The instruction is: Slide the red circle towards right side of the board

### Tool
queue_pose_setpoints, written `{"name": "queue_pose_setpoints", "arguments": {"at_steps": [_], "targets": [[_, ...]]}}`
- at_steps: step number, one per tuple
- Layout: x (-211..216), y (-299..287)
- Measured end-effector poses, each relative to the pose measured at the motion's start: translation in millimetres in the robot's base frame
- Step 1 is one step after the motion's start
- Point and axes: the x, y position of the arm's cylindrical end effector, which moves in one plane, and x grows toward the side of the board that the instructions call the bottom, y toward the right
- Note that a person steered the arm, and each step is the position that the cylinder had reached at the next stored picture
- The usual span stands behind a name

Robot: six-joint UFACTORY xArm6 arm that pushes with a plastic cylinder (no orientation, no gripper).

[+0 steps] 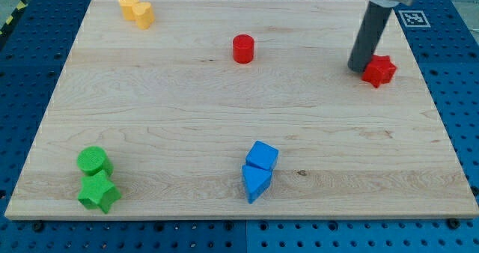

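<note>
Eight blocks sit on my bench (224,111), and I take them from the view's left across. At the lower left a green cylinder (94,162) touches a green star (99,192) just below it. At the upper left two yellow blocks lie together close to the top edge. Near the middle at the bottom, a blue cube (262,156) rests against a blue triangle-like block (256,182). Above them, in the upper middle, stands the red circle (243,49), alone and well apart from everything else. Farther to the view's right comes my tip (358,66), planted on the wood and touching, or very nearly touching, the left side of a red star (380,70). I carry no claw at all, only this straight dark rod, so nothing here spreads or pinches. What matters for the coming move is that the red circle lies to the view's left of my tip and slightly higher, while it has to travel to the right. I judge that I am on the wrong side of it: I would have to pass round to its left face before pushing, and the red star sits close to the line of travel.
</note>
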Motion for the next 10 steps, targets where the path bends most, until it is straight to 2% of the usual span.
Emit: {"name": "queue_pose_setpoints", "arguments": {"at_steps": [1,2,4,5,6,7,8,10], "targets": [[0.0,-3.9],[-1.1,-56.8],[-6.4,-216.9],[-40.7,-288.2],[-68.2,-300.3],[-61.1,-301.3],[-43.8,-284.6],[-40.7,-240.5]]}}
